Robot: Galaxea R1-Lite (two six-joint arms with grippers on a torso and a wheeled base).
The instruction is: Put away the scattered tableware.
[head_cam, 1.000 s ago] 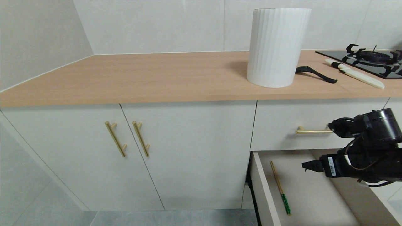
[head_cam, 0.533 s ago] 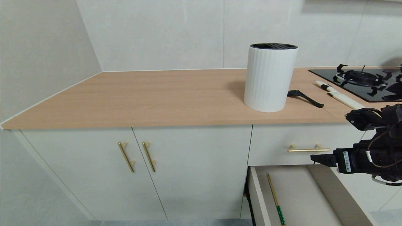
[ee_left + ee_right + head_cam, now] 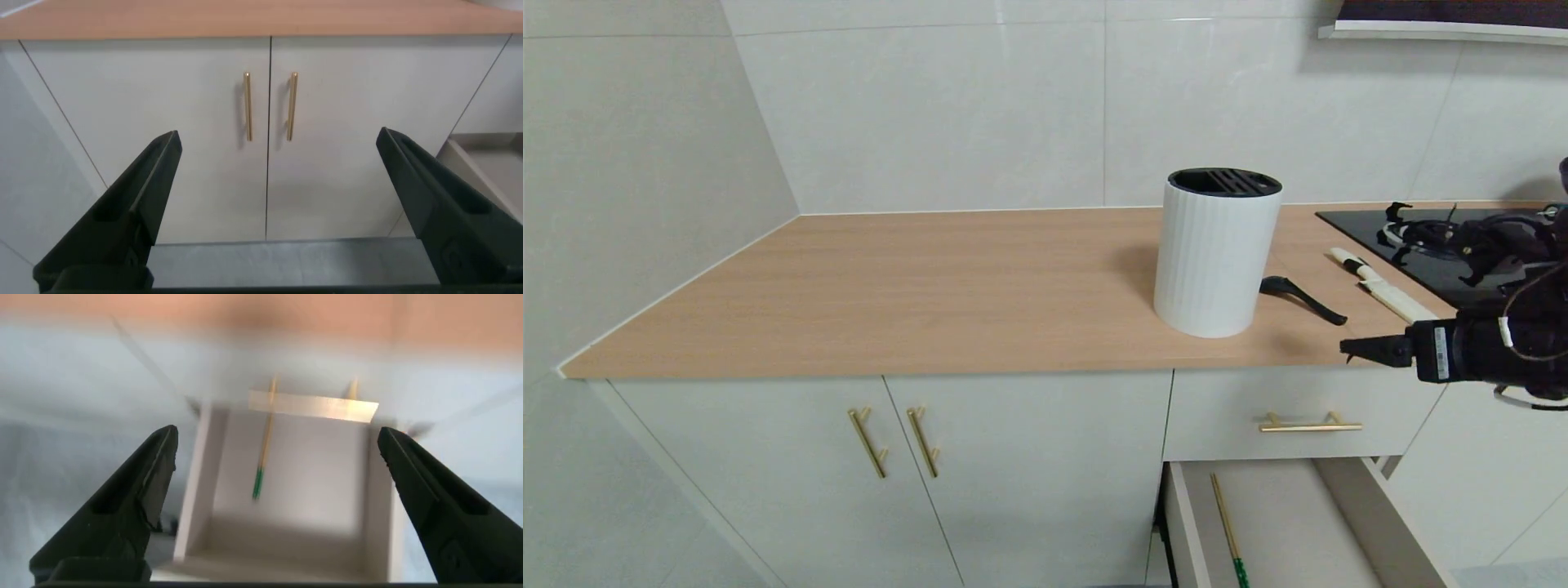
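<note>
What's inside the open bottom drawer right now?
A green-tipped chopstick lies near the left wall of the open drawer, on its floor. The rear runs under the closed drawer above, so anything there is hidden.

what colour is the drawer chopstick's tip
Green, on the thin wooden chopstick; best in right wrist view.

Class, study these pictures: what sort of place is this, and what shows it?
Most likely a home kitchen: a gas hob set into a wooden countertop, a white knife block with a knife lying nearby, and cabinets below.
</note>
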